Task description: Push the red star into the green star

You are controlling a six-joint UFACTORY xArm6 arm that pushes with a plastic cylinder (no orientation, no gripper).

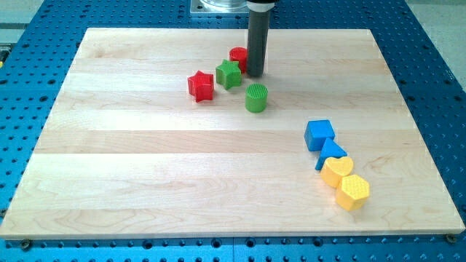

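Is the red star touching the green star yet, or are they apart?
Apart, just barely. A thin strip of board shows between the red star and the green star. My tip is right of the green star.

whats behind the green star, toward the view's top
A red block sits just behind the green star; my tip stands at its right and covers its right edge, so its shape is unclear.

My tip [255,73] is showing as the blunt end of a straight, dark grey, smooth rod, hanging under a silvery metal mount.
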